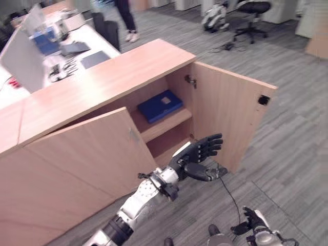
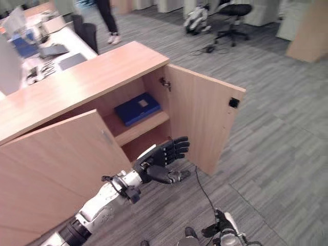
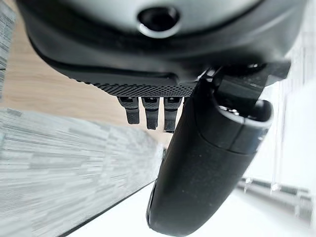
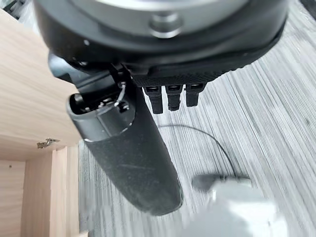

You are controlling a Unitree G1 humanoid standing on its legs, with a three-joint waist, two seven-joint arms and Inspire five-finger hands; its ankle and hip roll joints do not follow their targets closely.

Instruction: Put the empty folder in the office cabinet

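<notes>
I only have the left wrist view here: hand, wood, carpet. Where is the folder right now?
Observer: A blue folder lies flat on the upper shelf inside the cabinet.
Operator: Where is my left hand relative to that?
Observer: The left hand is open and empty, out in front of the cabinet opening, above shelf level.
Operator: Are the doors shut?
Observer: No, both stand open: the left door is partly open and the right door is swung wide.
</notes>
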